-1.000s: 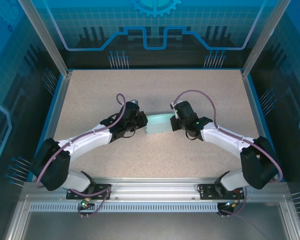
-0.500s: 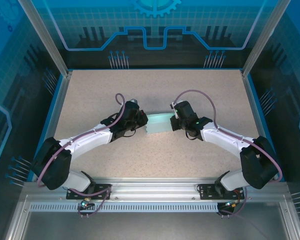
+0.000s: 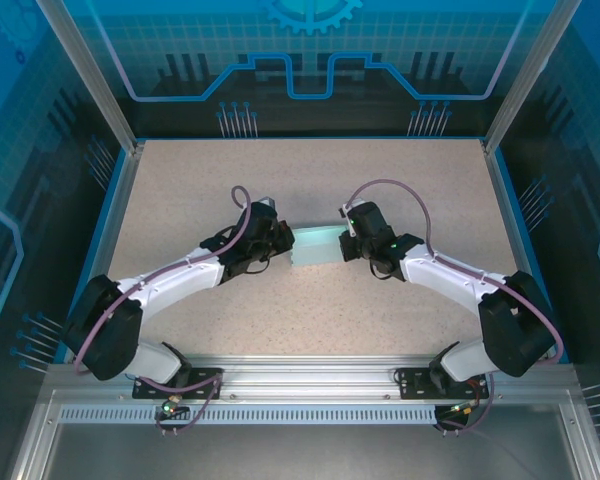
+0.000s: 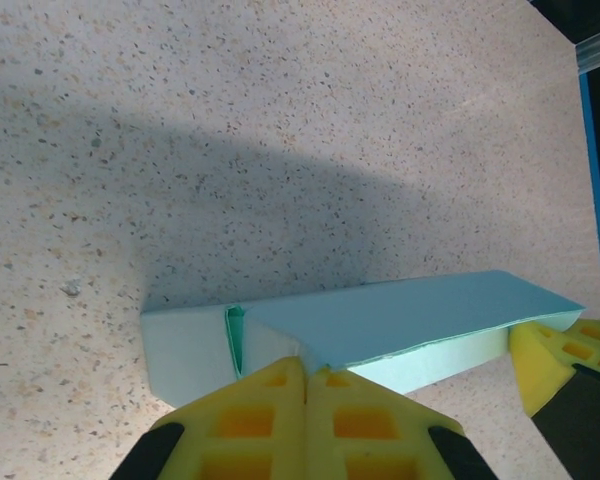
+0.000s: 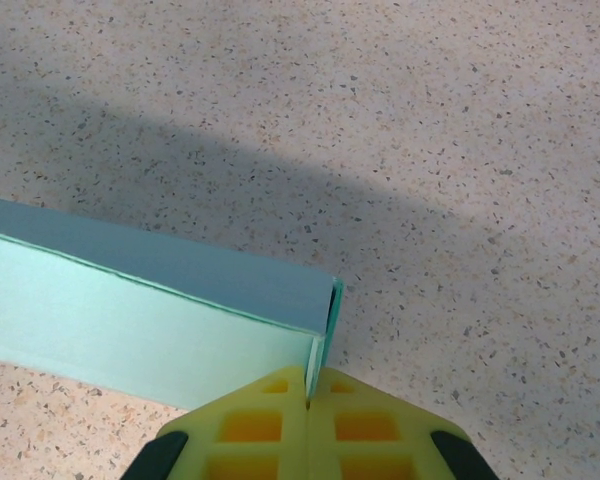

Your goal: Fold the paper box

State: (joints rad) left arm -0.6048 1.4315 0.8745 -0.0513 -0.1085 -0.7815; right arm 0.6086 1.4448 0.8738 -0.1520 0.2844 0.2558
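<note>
Top external view: the left end effector [image 3: 286,243] is clamped closed on the left end of the pale-blue paper box [image 3: 318,248], mid-tabletop [image 3: 310,180] between both arms; the right end effector [image 3: 346,246] is pinched closed on its right end.

No text, label, brand or number can be read anywhere

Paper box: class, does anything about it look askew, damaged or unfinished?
Yes. The paper box is not fully closed: the left wrist view shows a dark gap at a seam near one end, the right wrist view an open slit at the other. No tears visible.
</note>
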